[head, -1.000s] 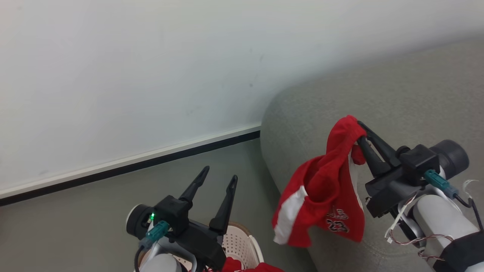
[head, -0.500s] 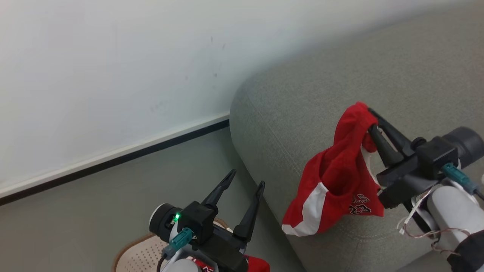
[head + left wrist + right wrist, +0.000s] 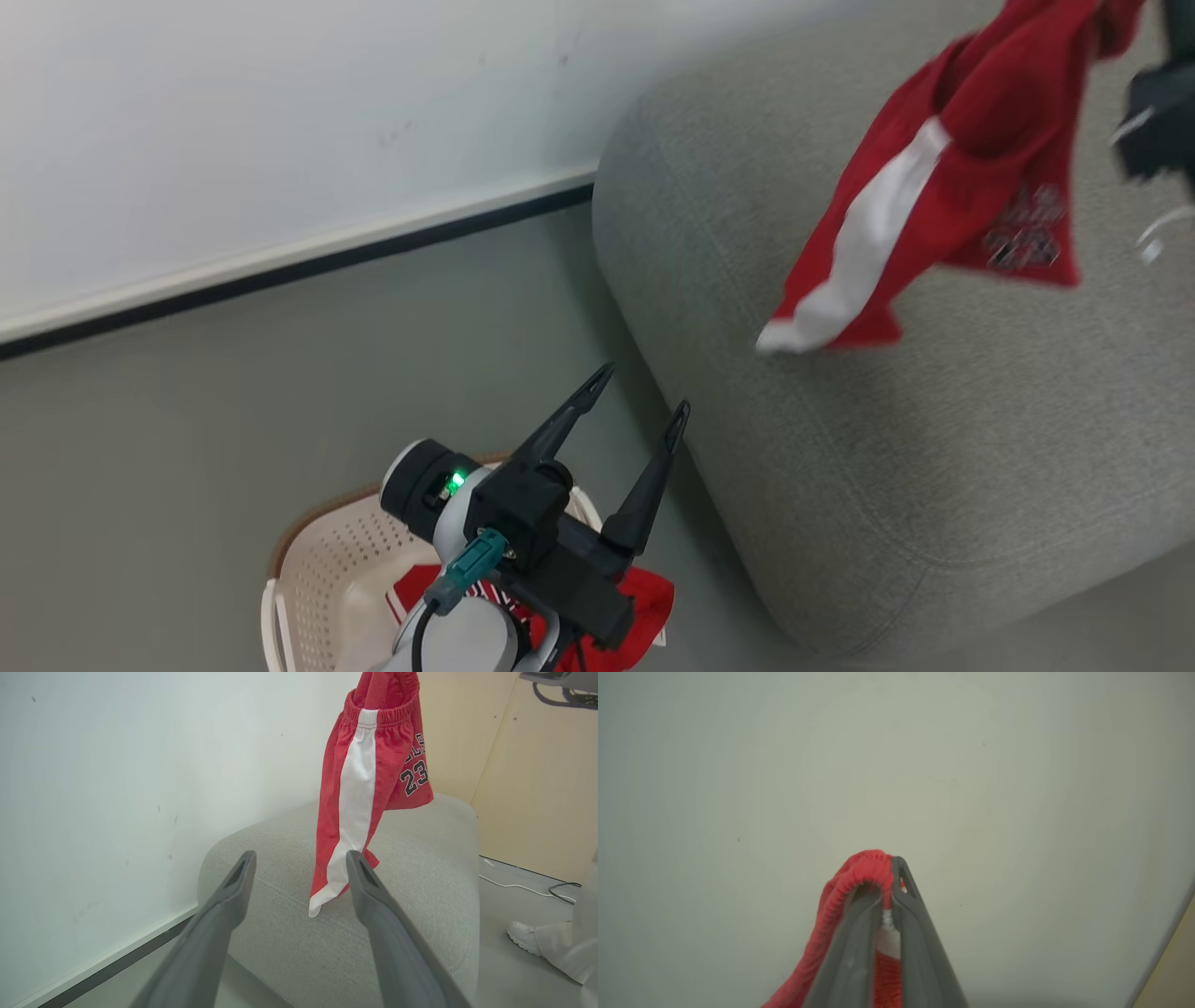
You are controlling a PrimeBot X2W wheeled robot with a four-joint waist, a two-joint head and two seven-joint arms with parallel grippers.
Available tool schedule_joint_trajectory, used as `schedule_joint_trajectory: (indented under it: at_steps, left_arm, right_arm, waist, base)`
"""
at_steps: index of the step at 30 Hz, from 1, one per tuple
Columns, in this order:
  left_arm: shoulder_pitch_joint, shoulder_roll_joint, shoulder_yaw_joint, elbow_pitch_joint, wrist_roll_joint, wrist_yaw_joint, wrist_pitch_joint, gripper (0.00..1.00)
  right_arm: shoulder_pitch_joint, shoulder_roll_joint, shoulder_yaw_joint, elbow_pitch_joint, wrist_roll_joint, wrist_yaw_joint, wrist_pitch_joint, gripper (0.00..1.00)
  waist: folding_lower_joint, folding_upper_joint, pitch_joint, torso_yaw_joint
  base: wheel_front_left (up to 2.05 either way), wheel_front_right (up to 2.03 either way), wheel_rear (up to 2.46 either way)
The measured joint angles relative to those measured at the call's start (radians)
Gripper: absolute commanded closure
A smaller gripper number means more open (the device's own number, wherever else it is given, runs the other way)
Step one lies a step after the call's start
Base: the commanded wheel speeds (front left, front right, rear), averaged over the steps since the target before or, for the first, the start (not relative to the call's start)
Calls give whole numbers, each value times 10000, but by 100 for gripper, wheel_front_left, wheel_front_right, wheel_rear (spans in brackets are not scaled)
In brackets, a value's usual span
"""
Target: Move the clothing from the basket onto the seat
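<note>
Two grippers to report. Right gripper (image 3: pixel 883 891): fingers pinched together on the elastic waistband of the red shorts (image 3: pixel 369 788), which fold over the fingertips. Left gripper (image 3: pixel 639 394): fingers spread wide with nothing between them, tips pointing at the seat (image 3: pixel 887 448) near its rounded left corner.

Shorts hang lengthwise from the waistband, white side stripe facing the left wrist camera and the "23" on the panel beside it. They are over the seat top, inboard of its left edge. The lower hem is close to the fabric; can't tell if it touches. The head view is motion-blurred there.

Seat edges: left side rounds down to the floor (image 3: pixel 187 411), and the rear corner sits close to the wall (image 3: pixel 233 112). A wide run of grey cushion spreads around and in front of the shorts.

Basket (image 3: pixel 317 551) stands on the floor just beside the seat's front-left corner, under the left arm. The red jersey (image 3: pixel 644 597) lies in it, bunched toward the seat side; the arm hides the rim there.

A broad floor strip runs between the dark baseboard (image 3: pixel 280 266) and the basket.

Far side of the seat, in the left wrist view: a wood panel (image 3: pixel 528 788), a white cable (image 3: pixel 518 885) on the floor, and a person's shoe (image 3: pixel 521 935), all apart from the cushion.
</note>
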Motion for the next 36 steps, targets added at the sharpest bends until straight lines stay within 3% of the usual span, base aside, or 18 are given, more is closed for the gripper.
schedule_joint_trajectory:
  at_steps: [9, 14, 21, 36]
  left_arm:
    - [-591, 198, -10, -727, 433, 46, 115, 0]
    - [-715, 462, 102, -1101, 594, 176, 190, 0]
    - [-1093, 794, 178, -1601, 965, 190, 468, 0]
    - [-2105, 1398, 412, -2276, 1609, 265, 1060, 0]
  right_arm:
    - [-2972, -548, -508, 1492, 42, 84, 658, 100]
    - [-3798, -681, -614, 2107, -31, 84, 834, 100]
    - [-3744, -706, -784, 3175, 46, -19, 825, 100]
    - [-2813, 514, -656, 5317, 389, -280, 192, 100]
  waist:
    - [1, 0, 1178, 602]
    - [0, 0, 1895, 825]
    - [-1, 1, 2916, 890]
    - [-1, 1, 5093, 535]
  base:
    - [0, 0, 0]
    - [0, 0, 0]
    - [0, 0, 0]
    - [0, 0, 0]
